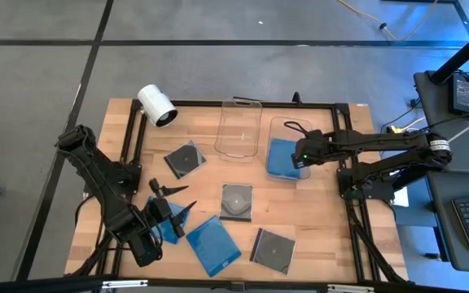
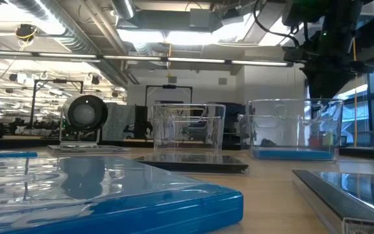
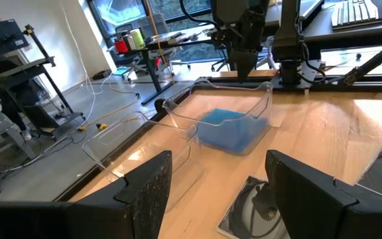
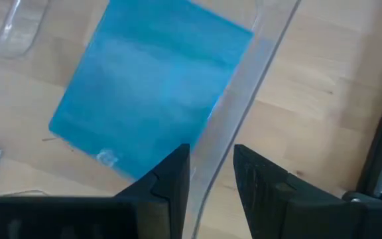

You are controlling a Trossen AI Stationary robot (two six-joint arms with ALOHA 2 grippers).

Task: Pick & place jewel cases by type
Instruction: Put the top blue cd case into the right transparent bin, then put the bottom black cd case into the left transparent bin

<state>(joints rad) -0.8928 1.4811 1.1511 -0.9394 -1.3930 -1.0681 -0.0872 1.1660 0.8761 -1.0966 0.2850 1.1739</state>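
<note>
At the bench's (image 1: 316,220) front left corner the left claw (image 1: 172,210) hangs with its fingers (image 3: 144,192) wide apart and nothing between them. A blue case (image 1: 213,244) lies just to its right, and another blue one (image 1: 172,221) shows partly under that claw. A dark case (image 1: 185,159) sits behind it, near the white cylinder (image 1: 156,105). Mid-bench lies a second dark case (image 1: 236,201), with a third (image 1: 273,248) at the front edge. Behind them stand two clear tubs: the left tub (image 1: 239,129) and the right tub (image 1: 290,130), which holds a blue case (image 1: 280,157) flat on its floor. The right claw (image 1: 302,159) hovers over that tub's right wall (image 4: 244,99), fingers (image 4: 171,179) a little apart, gripping nothing; the tub's blue case lies just to its left, below it.
</note>
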